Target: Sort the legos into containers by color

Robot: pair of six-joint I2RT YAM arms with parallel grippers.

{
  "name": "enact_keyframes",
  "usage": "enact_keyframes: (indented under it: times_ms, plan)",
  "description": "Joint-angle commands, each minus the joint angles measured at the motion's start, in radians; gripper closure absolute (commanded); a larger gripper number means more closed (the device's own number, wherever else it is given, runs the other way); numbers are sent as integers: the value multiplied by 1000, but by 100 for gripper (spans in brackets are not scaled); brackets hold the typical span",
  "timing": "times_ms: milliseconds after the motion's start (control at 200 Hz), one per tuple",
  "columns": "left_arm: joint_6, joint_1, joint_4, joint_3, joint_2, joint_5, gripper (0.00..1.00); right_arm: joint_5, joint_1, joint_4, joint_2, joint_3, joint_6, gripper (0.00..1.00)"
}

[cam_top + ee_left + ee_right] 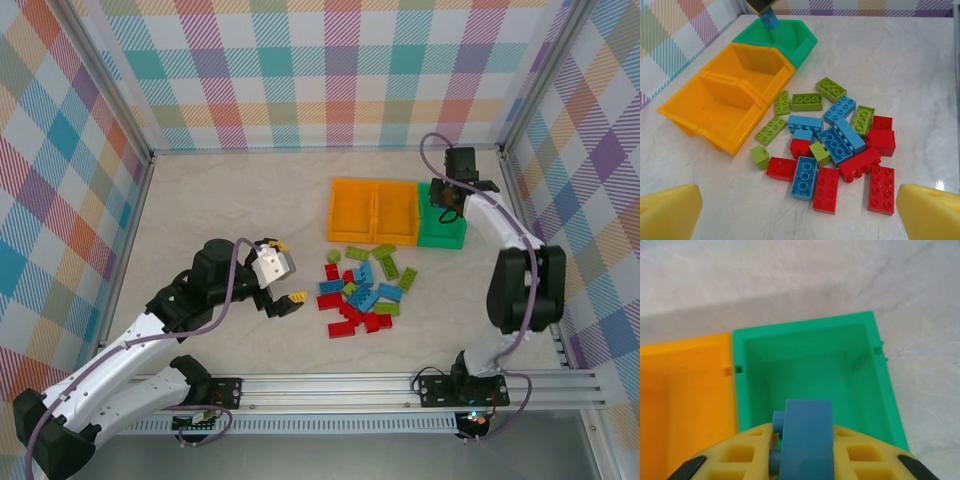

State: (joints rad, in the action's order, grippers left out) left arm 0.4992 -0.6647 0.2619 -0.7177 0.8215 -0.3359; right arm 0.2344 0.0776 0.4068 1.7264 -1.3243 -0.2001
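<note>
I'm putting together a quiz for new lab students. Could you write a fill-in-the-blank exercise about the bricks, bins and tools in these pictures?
1. The brick clamped in the right tool is ___ in colour.
2. It hangs over the bin coloured ___.
3. The left tool has its jaws ___.
4. The orange bins number ___.
Missing words: blue; green; open; two.

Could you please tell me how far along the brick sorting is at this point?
Done: nothing visible yet; the green bin and both orange bins look empty. In hand: the right gripper, shut on a blue brick, hangs over the green bin. Remaining: the pile of red, blue and green bricks beside the bins; the left gripper is open near it.
</note>
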Motion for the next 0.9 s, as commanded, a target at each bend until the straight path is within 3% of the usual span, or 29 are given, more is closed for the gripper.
enact_keyframes:
  times_ms: [0, 160, 355, 460, 605, 690, 785, 895]
  plan:
    - [-39, 14, -24, -25, -3, 28, 0, -40, -14, 7, 59, -72, 6, 78]
    - [-24, 14, -21, -10, -16, 50, 0, -56, -25, 32, 79, -95, -28, 65]
    - [-56, 14, -19, -15, -10, 77, 0, -81, -28, 52, -6, -75, -45, 59]
    - [-185, 16, 2, -60, 20, 161, 0, -144, -27, 70, -91, -35, -65, 56]
    - [-496, 16, 183, -260, 148, 360, 0, -381, -6, 151, -271, 50, -121, 46]
    - [-683, 15, 275, -350, 230, 403, 0, -441, 68, 208, -408, 122, -130, 42]
    - [-872, 14, 296, -368, 306, 429, 1, -419, 225, 309, -547, 190, -128, 36]
    - [-959, 1, 232, -348, 391, 359, 4, -432, 414, 422, -627, 247, -163, 32]
